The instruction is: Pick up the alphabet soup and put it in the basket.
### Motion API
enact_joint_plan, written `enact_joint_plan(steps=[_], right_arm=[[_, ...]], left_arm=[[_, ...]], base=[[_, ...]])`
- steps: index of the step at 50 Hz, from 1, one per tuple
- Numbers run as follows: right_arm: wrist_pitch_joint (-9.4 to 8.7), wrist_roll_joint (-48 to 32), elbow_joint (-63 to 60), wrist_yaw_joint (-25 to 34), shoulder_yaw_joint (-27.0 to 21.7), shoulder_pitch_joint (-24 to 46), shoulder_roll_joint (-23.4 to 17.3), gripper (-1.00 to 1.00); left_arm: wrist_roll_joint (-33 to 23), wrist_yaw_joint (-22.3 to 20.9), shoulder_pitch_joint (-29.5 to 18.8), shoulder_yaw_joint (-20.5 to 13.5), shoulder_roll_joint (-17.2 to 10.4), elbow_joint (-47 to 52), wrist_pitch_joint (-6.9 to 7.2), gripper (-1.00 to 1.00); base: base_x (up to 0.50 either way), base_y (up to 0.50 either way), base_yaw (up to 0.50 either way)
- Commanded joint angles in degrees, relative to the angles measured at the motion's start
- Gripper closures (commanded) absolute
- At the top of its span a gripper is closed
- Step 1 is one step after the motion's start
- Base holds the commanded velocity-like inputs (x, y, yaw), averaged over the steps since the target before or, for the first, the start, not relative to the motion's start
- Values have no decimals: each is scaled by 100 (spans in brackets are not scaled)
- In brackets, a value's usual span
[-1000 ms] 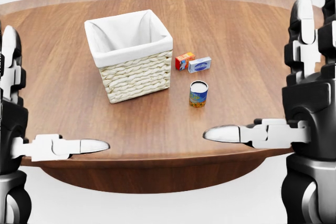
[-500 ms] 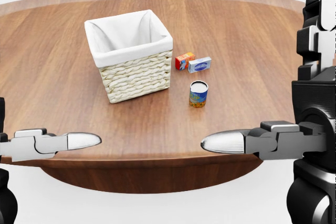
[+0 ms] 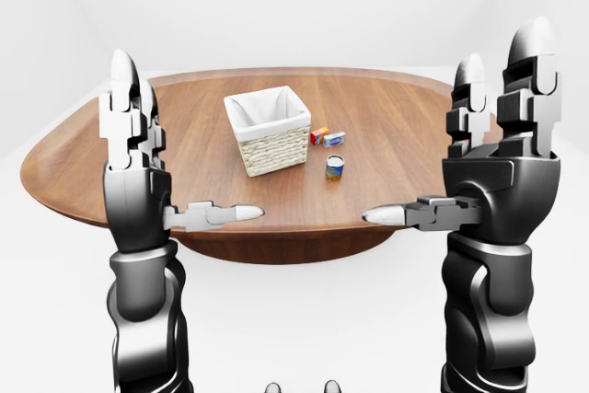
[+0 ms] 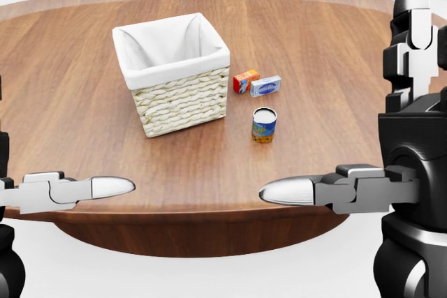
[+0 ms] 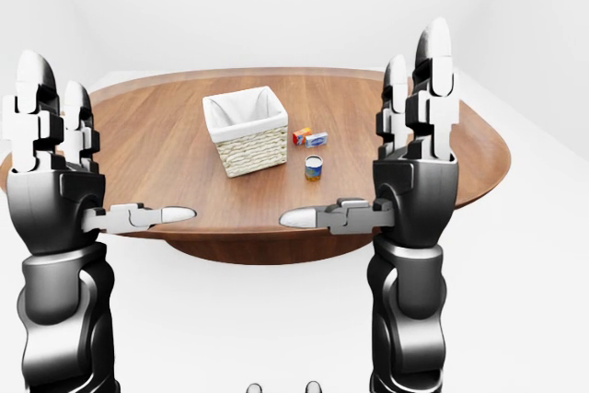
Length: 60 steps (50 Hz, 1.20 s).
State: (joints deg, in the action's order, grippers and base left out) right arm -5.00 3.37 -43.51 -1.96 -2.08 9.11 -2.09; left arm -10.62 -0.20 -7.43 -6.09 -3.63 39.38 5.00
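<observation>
The alphabet soup can (image 4: 264,125) stands upright on the round wooden table (image 4: 84,102), right of and below the basket in the head view. The woven basket (image 4: 185,102) has a white cloth lining and nothing visible inside. Both hands hover over the table's near edge, short of the can. My left hand (image 3: 189,135) is open, its fingers (image 3: 129,117) pointing up and its thumb (image 4: 105,186) pointing right. My right hand (image 3: 442,131) is open too, with its thumb (image 4: 286,191) pointing left, below the can. Neither hand touches anything.
A small orange-red box (image 4: 245,80) and a blue-and-white box (image 4: 266,86) lie side by side just above the can, right of the basket. The table edge curves along the bottom of the head view.
My left hand slid left, so only its thumb shows in the head view. The right thumb moved lower and slightly left, and its fingers came back into view. Can and basket stayed put.
</observation>
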Motion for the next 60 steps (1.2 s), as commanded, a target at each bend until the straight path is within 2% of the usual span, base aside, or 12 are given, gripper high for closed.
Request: enact_joint_plan(steps=[1,45,60], right_arm=[[0,-137,43,35,69,-44,22,-100],[0,-80,-36,136,64,-88,99,-100],[0,-217,65,169,195,-172,118,-100]], left_arm=[[-3,6,3,-19,0,-59,0,-100],[33,-12,-6,-6,-5,-33,0,-100],[39,-25,-19,16,-5,-25,0,-100]], base=[[0,0,0],[0,0,0],[47,0,0]])
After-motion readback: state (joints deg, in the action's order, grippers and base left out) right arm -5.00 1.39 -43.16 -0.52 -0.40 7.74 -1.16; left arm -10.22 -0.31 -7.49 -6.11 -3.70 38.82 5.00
